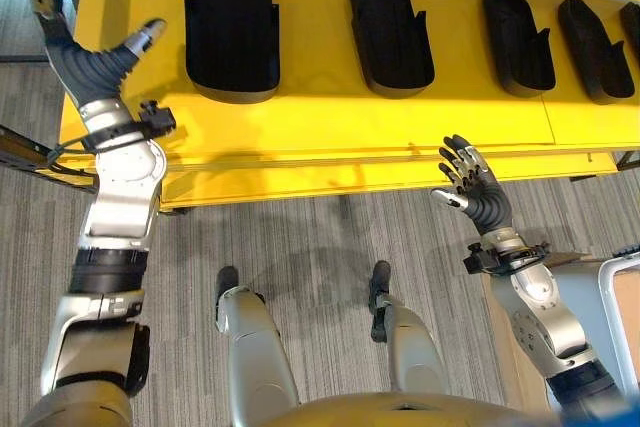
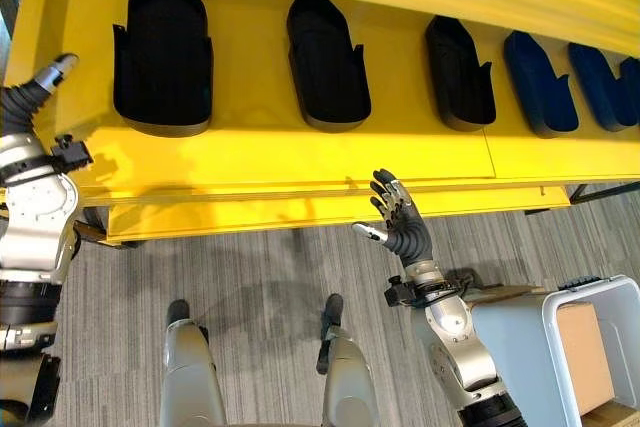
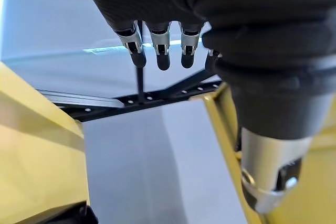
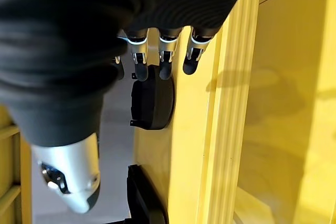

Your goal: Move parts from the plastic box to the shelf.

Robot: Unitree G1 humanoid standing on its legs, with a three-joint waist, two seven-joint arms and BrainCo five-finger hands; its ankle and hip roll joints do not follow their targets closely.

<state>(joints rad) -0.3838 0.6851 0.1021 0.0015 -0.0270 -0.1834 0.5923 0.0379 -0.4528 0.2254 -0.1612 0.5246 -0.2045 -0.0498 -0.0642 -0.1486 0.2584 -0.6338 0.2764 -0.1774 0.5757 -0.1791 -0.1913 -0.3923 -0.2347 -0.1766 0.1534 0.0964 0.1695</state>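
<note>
Yellow shelf [image 1: 330,137] carrying a row of black parts [image 1: 232,27]. Plastic box [image 2: 540,347] at the robot's right holds a brown slab [image 2: 585,357]. Left hand [image 1: 110,57] and right hand [image 2: 398,215]: fingers released, empty.

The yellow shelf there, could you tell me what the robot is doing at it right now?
Neither hand holds anything. The left hand is open over the shelf's left end, and the right hand is open at its front edge. Black parts already sit in a row on the shelf. The plastic box stands by the right arm.
</note>
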